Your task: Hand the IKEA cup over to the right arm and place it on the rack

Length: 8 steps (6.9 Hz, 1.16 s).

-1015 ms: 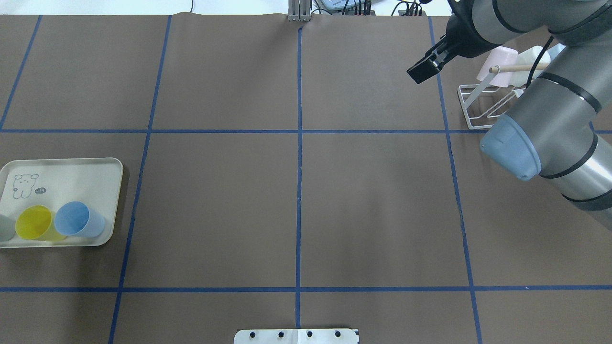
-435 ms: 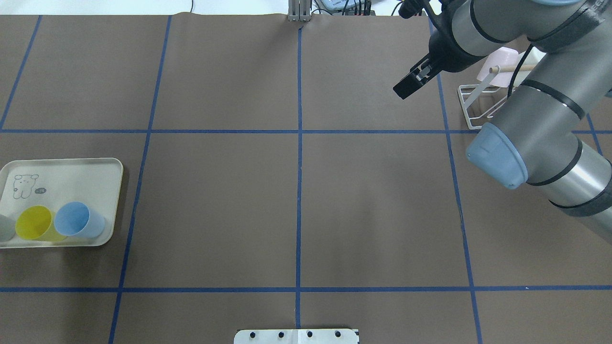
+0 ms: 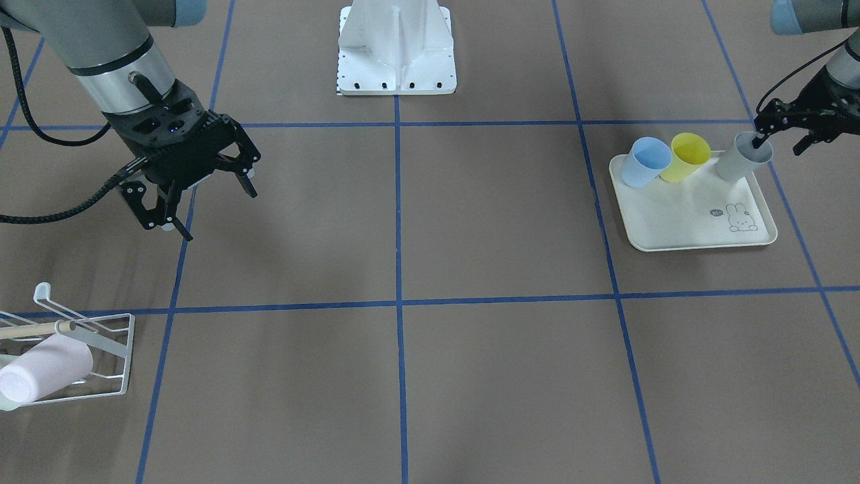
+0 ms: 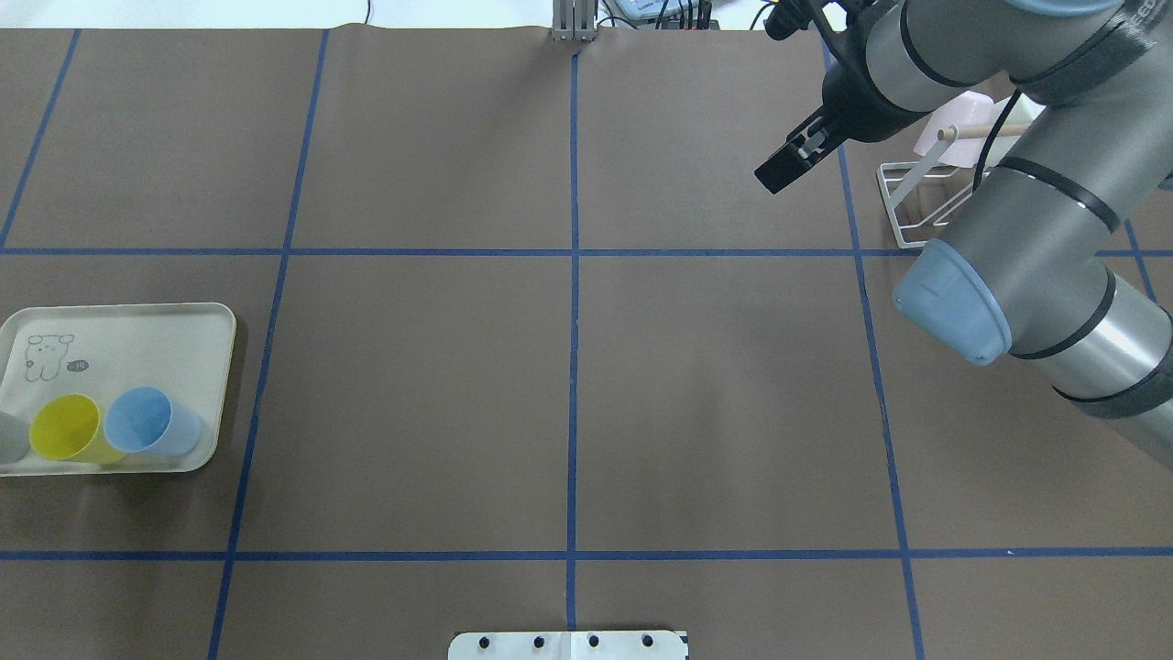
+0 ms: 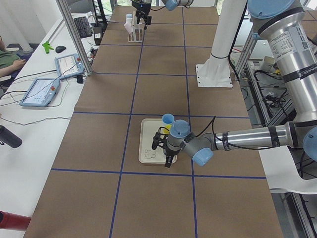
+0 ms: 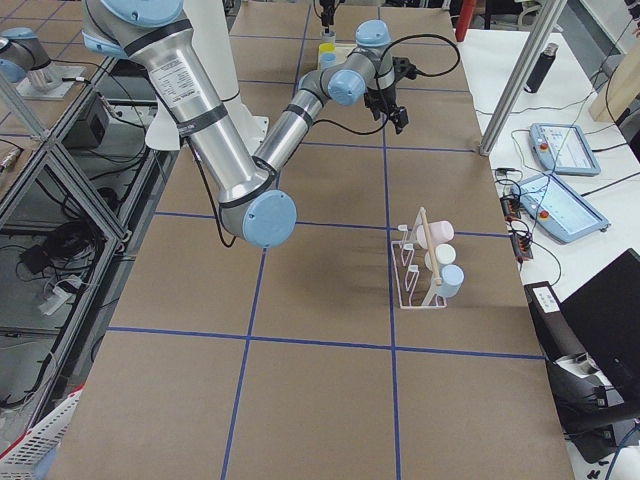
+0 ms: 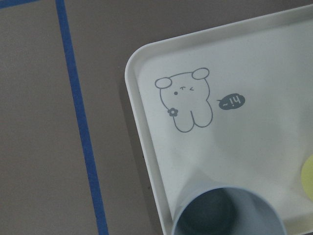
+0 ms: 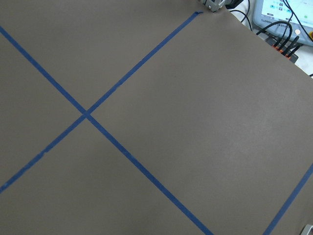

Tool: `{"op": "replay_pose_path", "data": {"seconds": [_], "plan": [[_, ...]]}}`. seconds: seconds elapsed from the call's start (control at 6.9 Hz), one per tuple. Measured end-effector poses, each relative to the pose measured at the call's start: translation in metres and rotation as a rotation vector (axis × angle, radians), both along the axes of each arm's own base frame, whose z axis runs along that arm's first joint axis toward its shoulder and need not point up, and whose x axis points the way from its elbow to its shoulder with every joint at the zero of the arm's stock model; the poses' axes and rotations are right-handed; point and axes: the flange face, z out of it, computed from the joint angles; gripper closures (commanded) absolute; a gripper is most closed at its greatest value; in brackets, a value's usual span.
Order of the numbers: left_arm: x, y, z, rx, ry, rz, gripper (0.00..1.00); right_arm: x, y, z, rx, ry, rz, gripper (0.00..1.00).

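From across the table, the grey tubular right arm (image 3: 101, 60) hangs over brown paper (image 3: 470, 222). The right gripper (image 3: 201, 198) is spread wide and holds nothing. The left gripper (image 3: 779, 138) is also spread, with one finger dipped inside the grey plastic cup (image 3: 739, 160) and the other outside its wall. That cup stands on the cream rectangular tray (image 3: 672, 222), next to a yellow plastic cup (image 3: 682, 161) and a light-blue plastic cup (image 3: 641, 168). The white wire rack (image 3: 107, 349) with its thin wooden dowel (image 3: 30, 329) holds a pink plastic cup (image 3: 47, 366) lying on its side.

From overhead, the right gripper is just beside the rack, and only a sliver of the grey cup shows at the left edge.

The left wrist view shows the tray's rabbit drawing (image 7: 188, 100). Its dark speech bubble (image 7: 231, 102) reads "hi", seen upside down.

The right wrist view shows mostly paper and blue tape lines (image 8: 127, 152).
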Motion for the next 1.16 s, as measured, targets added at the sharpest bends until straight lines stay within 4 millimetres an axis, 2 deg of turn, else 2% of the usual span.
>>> {"op": "replay_pose_path", "data": {"seconds": [0.58,0.72,1.16], "plan": [[0.002,0.001,0.0,0.01,0.021,0.005,0.87,-0.002,0.001,-0.003,0.004,-0.003,-0.004,0.01],[0.002,0.001,0.0,0.011,0.022,0.005,1.0,-0.002,0.001,-0.003,0.005,-0.004,-0.004,0.01],[0.005,-0.003,-0.008,0.018,0.042,0.01,1.0,-0.002,0.001,-0.003,0.007,-0.004,-0.002,0.01]]}}
